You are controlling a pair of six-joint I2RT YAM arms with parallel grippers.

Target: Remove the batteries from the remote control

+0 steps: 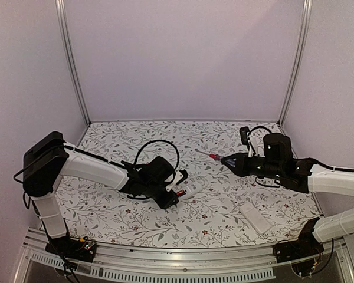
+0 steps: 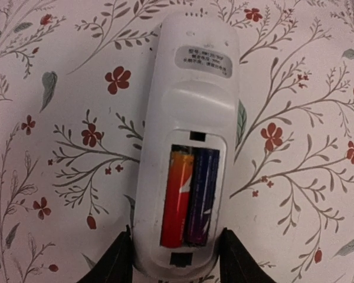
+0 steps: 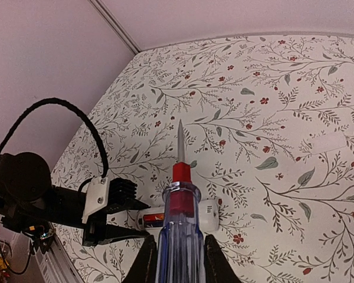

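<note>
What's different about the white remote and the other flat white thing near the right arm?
The remote is clamped at one end by the left end effector; the plate lies free, touched by nothing. The remote is rounded, with an open recess holding two batteries; the plate looks flat and plain. Both are white oblongs on the flowery table.

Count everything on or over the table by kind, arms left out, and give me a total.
remote: 1
batteries, in the remote's open bay: 2
screwdriver: 1
white plate: 1
Total: 5
</note>
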